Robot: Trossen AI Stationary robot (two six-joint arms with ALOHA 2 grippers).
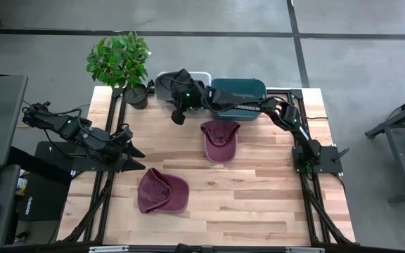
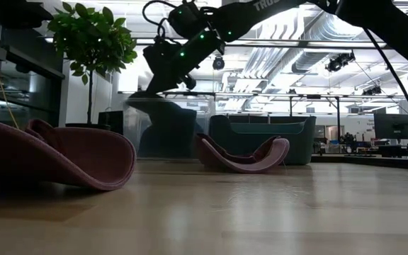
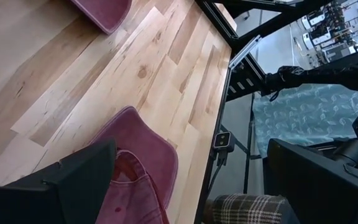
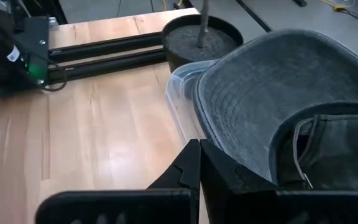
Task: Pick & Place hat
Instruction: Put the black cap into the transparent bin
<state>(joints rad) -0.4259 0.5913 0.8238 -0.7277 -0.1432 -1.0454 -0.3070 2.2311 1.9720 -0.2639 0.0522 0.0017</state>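
Note:
Two maroon hats lie on the wooden table: one near the middle [image 1: 220, 139] [image 2: 243, 156] and one toward the near edge [image 1: 162, 191] [image 2: 55, 156] [image 3: 138, 177]. A grey hat [image 4: 266, 93] lies in the clear grey bin [image 1: 167, 81] [image 2: 158, 131] at the far edge. My right gripper [image 1: 178, 116] [image 2: 153, 79] [image 4: 197, 158] is shut and hangs over that bin's near rim, above the grey hat. My left gripper [image 1: 135, 159] is open at the table's left side, just beside the near maroon hat; one finger [image 3: 73, 180] shows over its brim.
A dark teal bin [image 1: 239, 95] [image 2: 261, 138] stands right of the grey bin. A potted plant [image 1: 121, 63] [image 4: 197, 37] stands at the far left corner. Black frame rails [image 1: 111, 140] run along the left and right sides. Bare wood lies right of the near hat.

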